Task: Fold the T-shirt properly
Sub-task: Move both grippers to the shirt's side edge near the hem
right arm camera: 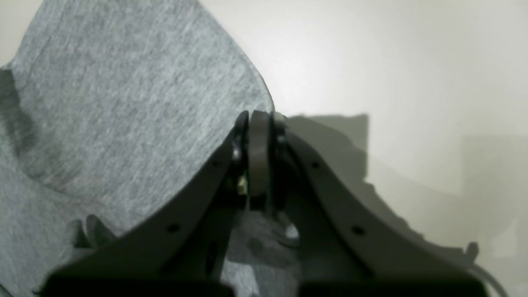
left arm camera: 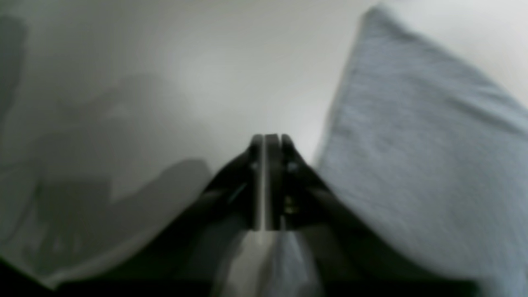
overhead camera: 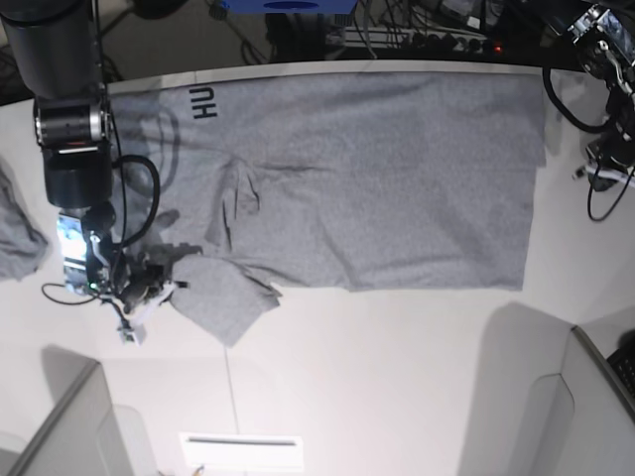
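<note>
The T-shirt (overhead camera: 377, 178) lay spread across the far half of the white surface (overhead camera: 397, 377), mostly flat, its body a wide grey rectangle with black lettering just showing at the far left corner. By my reckoning the folding had barely begun: only one sleeve flap at the near left edge had been turned and lifted, and the main folds of the body were all left to do.

The right end effector (right arm camera: 260, 123) was down at that sleeve, its jaws pressed together. Grey cloth bunched beneath it in the right wrist view, so it looked clenched on the sleeve, though the pinch itself could not be made out. The left end effector (left arm camera: 270, 142) also showed its jaws close together, with the cloth well below it and something pale running between them lower down; the view was blurred, but it was shut and not gripping fabric.

In the base view the left arm was cut off at the top right corner. A second grey cloth (overhead camera: 18, 238) sat cropped at the left edge.
</note>
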### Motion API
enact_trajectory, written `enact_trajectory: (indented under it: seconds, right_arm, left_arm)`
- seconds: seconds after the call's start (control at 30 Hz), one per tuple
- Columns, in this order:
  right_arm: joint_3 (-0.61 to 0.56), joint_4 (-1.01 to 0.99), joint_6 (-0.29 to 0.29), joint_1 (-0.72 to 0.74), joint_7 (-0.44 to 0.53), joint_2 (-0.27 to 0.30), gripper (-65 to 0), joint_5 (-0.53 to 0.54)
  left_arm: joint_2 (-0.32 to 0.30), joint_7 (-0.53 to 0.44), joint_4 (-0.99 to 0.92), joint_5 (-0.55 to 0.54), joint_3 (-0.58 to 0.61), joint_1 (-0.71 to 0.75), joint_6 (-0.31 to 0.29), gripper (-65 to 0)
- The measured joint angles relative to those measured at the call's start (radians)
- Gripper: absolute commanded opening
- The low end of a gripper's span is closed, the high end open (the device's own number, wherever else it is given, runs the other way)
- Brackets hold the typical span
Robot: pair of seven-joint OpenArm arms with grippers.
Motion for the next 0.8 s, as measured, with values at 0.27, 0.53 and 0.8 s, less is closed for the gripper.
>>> enact_trajectory:
  seconds: [0.27, 0.53, 0.8]
  right_arm:
    - [0.0, 0.0, 0.0, 0.0, 0.0, -0.002, -65.0, 0.006]
    - [-0.002, 0.002, 0.0, 0.002, -0.003, -0.003, -65.0, 0.008]
    - [-0.002, 0.002, 0.0, 0.002, -0.004, -0.005, -65.0, 0.007]
  left_arm:
    - [-0.04, -0.005, -0.208, 0.179, 0.101, -0.237, -0.004, -10.2]
    - [-0.092, -0.277, -0.634, 0.288, 0.392, -0.444, -0.007, -10.2]
    - [-0.091, -0.41, -0.874, 0.287, 0.51, -0.584, -0.003, -10.2]
